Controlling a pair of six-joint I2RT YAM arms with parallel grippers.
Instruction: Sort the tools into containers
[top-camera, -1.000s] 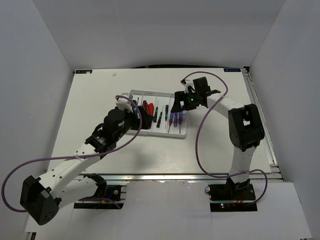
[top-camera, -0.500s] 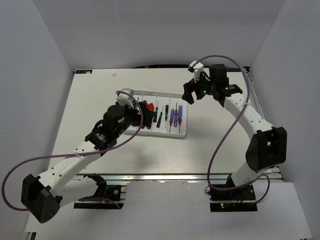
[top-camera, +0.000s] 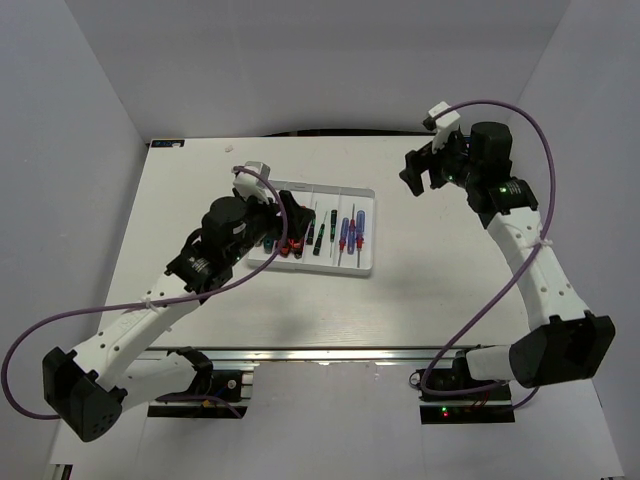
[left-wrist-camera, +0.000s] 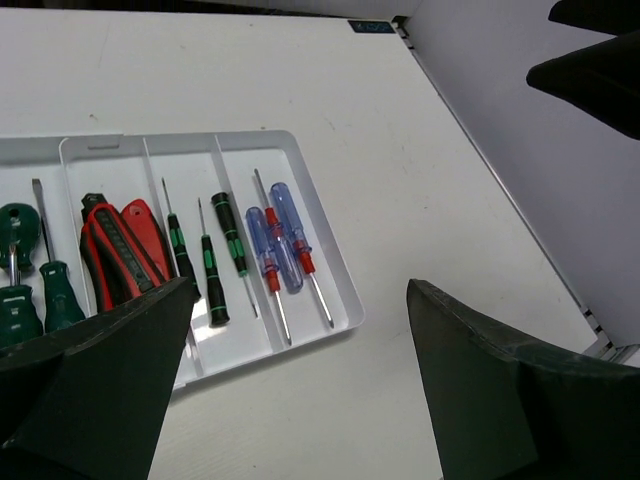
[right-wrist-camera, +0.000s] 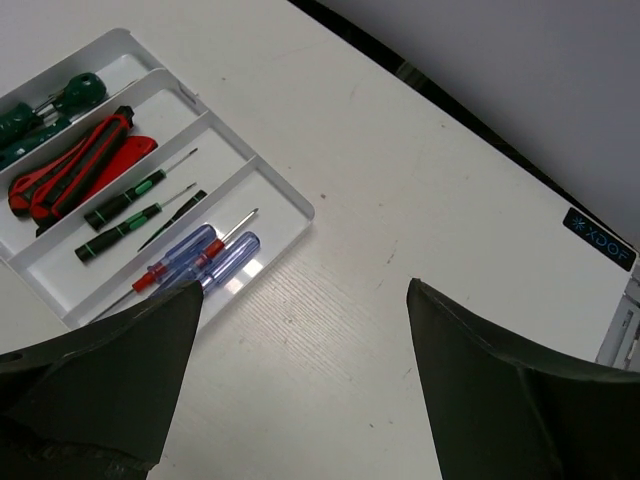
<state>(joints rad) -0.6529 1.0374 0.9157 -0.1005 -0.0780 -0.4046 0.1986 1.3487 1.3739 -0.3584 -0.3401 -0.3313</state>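
Observation:
The white tray (top-camera: 362, 262) holds all the tools I see. In the left wrist view its compartments (left-wrist-camera: 280, 155) hold green screwdrivers (left-wrist-camera: 20, 275), red-and-black utility knives, thin green-and-black precision drivers (left-wrist-camera: 207, 270) and blue-handled screwdrivers (left-wrist-camera: 278, 235). The right wrist view shows the same tray (right-wrist-camera: 270, 185), with blue screwdrivers (right-wrist-camera: 200, 255) in its nearest compartment. My left gripper (top-camera: 290, 225) (left-wrist-camera: 300, 400) hovers over the tray's left part, open and empty. My right gripper (top-camera: 415, 175) (right-wrist-camera: 300, 390) is raised right of the tray, open and empty.
Bare white tabletop (top-camera: 330, 310) surrounds the tray. White walls enclose the table on the left, back and right. Purple cables (top-camera: 530, 120) loop from both arms. A metal rail (top-camera: 350, 352) runs along the near edge.
My right arm has swung up and to the right, away from the tray's right end. My left gripper has shifted slightly farther back over the tray's left side.

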